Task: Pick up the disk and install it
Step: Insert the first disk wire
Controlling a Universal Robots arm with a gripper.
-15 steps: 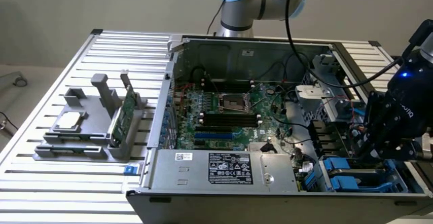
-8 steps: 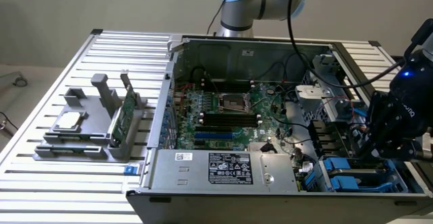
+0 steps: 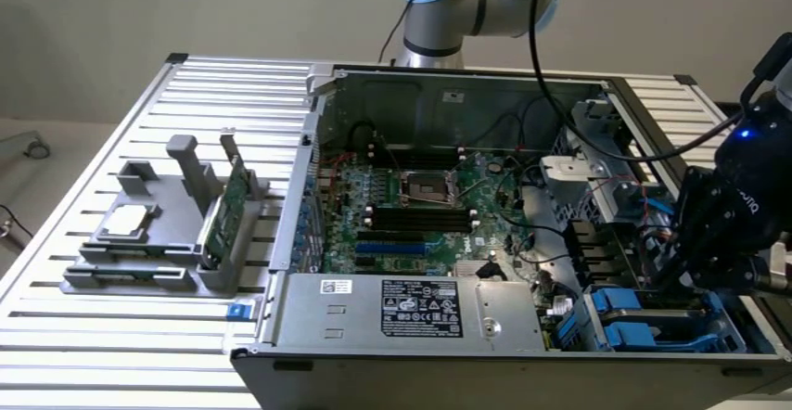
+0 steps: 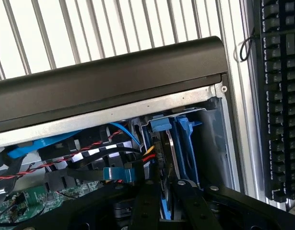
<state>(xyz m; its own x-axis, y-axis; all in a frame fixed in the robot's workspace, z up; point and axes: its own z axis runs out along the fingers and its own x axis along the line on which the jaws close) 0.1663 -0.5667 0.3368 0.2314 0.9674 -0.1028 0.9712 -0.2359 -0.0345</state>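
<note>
Now pincer (image 4: 161,184) nearly shut, clamped on disk (image 4: 172,158) edge, upright in case (image 3: 495,354) bay.

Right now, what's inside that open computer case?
Inside the case: a green motherboard, cables, a power supply, blue drive carriers. The gripper covers the disk's corner.

The disk (image 4: 172,158) stands on edge between the jaws, inside the computer case's (image 4: 113,79) drive bay (image 4: 205,143).

Silver arm (image 3: 433,20), pale blue joint caps, black cables, black tool (image 3: 711,243)
</note>
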